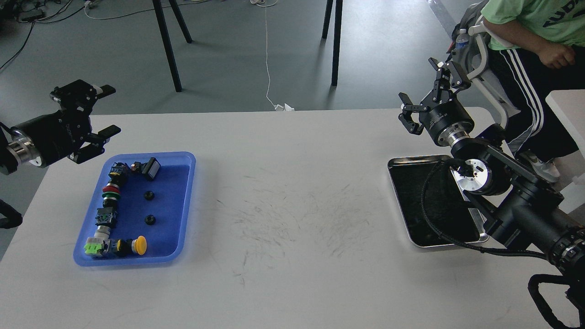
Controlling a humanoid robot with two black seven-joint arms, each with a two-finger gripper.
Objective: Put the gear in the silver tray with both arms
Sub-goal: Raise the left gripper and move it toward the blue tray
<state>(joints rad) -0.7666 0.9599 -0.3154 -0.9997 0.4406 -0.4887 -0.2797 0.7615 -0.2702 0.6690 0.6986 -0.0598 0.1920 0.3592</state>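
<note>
A white desk (292, 192), scuffed with dark marks at its middle, is seen from above. At its left, a blue plastic tray (183, 201) is laid flat; along its left and near edges a row of push-button switch parts is arranged, among them a red-and-green unit (111, 192), a bright green piece (93, 247) and a yellow mushroom button (139, 245). Two small black gears are set apart on the tray's bare floor, the farther gear (148, 195) and the nearer gear (150, 220), neither touched by anything. At the desk's right, the silver tray (402, 201) is placed, its dark reflective bottom partly covered in view by the right arm; nothing is seen lying on the visible part. The left hand (106, 111) is held above the desk's far left corner, just beyond the blue tray, its fingers spread wide and holding nothing. The right hand (422, 93) is raised beyond the far edge of the silver tray, fingers likewise parted and empty. A seated person (534, 27) in a green shirt is noted at the upper right.
</note>
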